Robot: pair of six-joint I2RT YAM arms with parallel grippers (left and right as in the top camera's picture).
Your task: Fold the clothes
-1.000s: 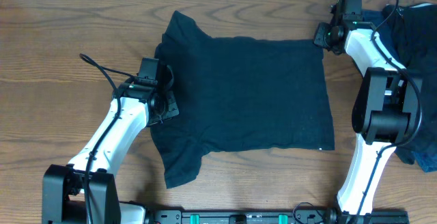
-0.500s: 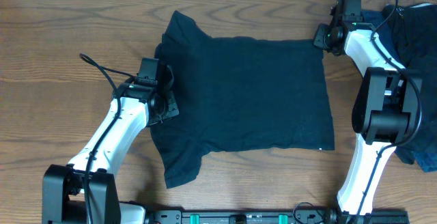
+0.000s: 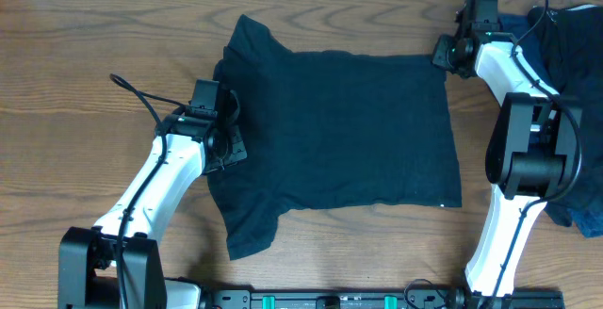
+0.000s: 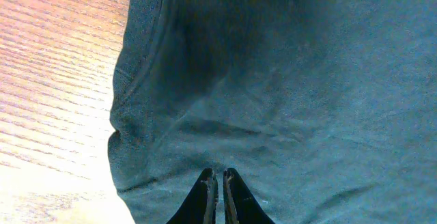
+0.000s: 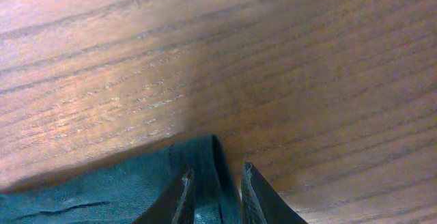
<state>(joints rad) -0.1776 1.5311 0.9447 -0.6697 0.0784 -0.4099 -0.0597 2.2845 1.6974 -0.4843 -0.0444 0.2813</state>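
A very dark navy T-shirt point(image 3: 339, 130) lies spread flat on the wooden table, sleeves to the left, hem to the right. My left gripper point(image 3: 226, 128) sits at the shirt's collar edge. In the left wrist view its jaws point(image 4: 218, 177) are pressed together above the fabric point(image 4: 293, 80). My right gripper point(image 3: 445, 55) is at the shirt's far right corner. In the right wrist view its jaws point(image 5: 215, 179) are partly open around that corner point(image 5: 198, 157), with the fabric between the fingers.
A pile of other dark clothes point(image 3: 570, 40) lies at the right edge of the table, behind and under the right arm. Bare wood table point(image 3: 85, 55) surrounds the shirt. The table's front rail point(image 3: 330, 300) runs along the bottom.
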